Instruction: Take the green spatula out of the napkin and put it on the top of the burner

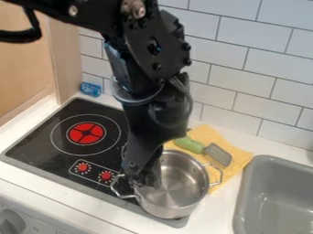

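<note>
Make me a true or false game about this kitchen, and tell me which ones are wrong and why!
1. The spatula with the green handle lies on the yellow napkin. True.
2. The metal pot stands in the sink. False: the pot is on the stove.
3. The burner has a red middle. True.
4. The small blue thing is on the burner. False: it is behind the stove, by the wall tiles.
5. The pot has two handles. True.
6. The robot's gripper is over the sink. False: it is at the pot.
</note>
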`<state>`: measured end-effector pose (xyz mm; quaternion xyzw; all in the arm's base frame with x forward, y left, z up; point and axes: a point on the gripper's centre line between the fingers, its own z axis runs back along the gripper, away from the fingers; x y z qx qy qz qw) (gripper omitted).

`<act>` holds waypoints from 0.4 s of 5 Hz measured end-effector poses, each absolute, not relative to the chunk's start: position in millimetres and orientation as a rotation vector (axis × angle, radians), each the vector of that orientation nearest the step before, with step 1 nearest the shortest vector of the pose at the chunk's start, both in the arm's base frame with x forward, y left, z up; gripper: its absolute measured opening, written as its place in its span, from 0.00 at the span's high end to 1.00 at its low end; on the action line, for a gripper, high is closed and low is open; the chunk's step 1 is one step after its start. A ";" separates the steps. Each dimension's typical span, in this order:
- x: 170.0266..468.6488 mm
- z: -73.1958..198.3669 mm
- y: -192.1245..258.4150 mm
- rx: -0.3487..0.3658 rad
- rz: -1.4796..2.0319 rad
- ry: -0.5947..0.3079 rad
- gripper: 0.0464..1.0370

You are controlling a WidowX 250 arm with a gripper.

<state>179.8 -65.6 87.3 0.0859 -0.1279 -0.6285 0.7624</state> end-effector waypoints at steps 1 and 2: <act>169.5 76.5 -61.6 0.171 -1.372 -0.233 0.04; 167.7 72.6 -60.0 0.153 -1.373 -0.207 0.04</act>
